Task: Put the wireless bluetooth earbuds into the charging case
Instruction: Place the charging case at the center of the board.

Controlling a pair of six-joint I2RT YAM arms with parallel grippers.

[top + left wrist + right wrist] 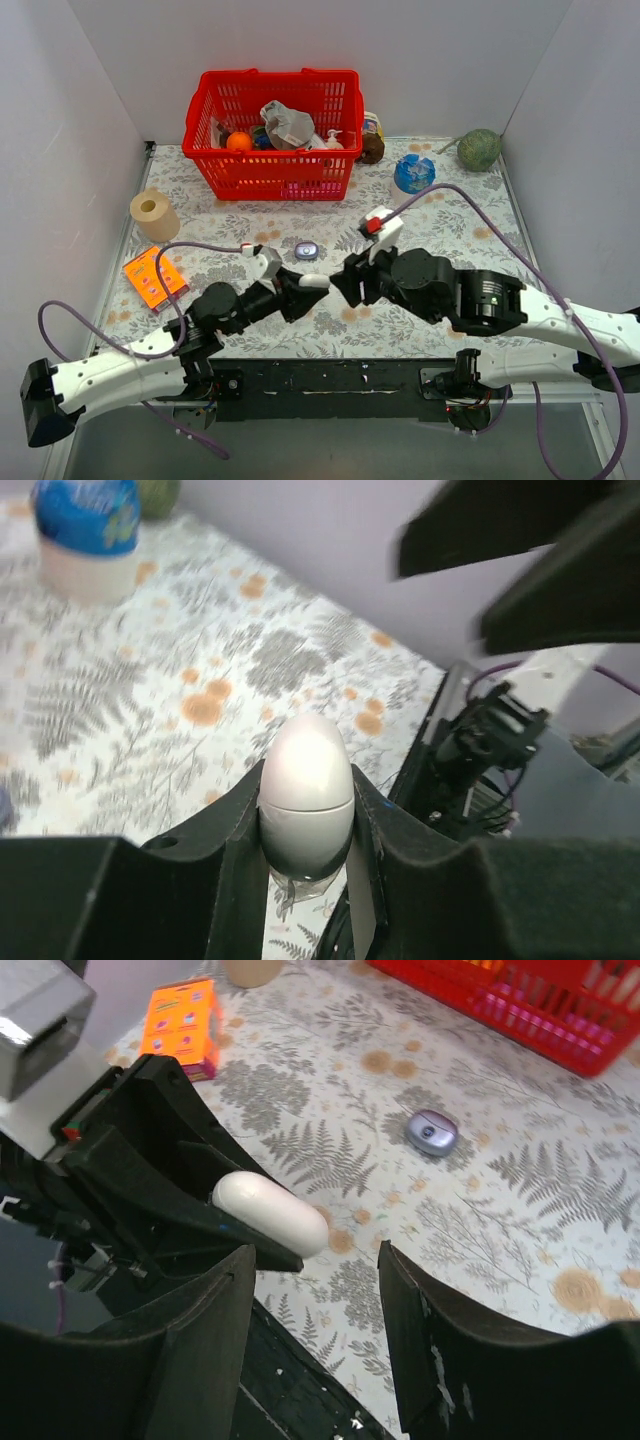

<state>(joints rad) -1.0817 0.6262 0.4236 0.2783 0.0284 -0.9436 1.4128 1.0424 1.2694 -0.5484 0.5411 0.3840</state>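
the left gripper (306,284) is clamped narrowly on a white egg-shaped shell (305,780), gripping its lower half so the rounded top and the seam around its waist stand proud of the fingers. held that way, the free end points at the right gripper (315,1300), which looks like a deliberate offering: one arm steadies the piece so the other can work on it. the two meet over the middle of the desk's near half.

the right gripper is partly open and holds nothing. its jaws sit above and to one side of the shell's free end, close to it but not touching, which suggests it is lining up to take or pull the upper half.

the charging case (432,1132), small and lavender with a paler centre, lies flat and alone on the cloth near the desk's centre. it is well apart from both grippers, on the near side of the red basket (270,170) at the far edge. i cannot make out any earbuds, nor tell whether the white shell belongs to the set, so nothing looks inserted yet.
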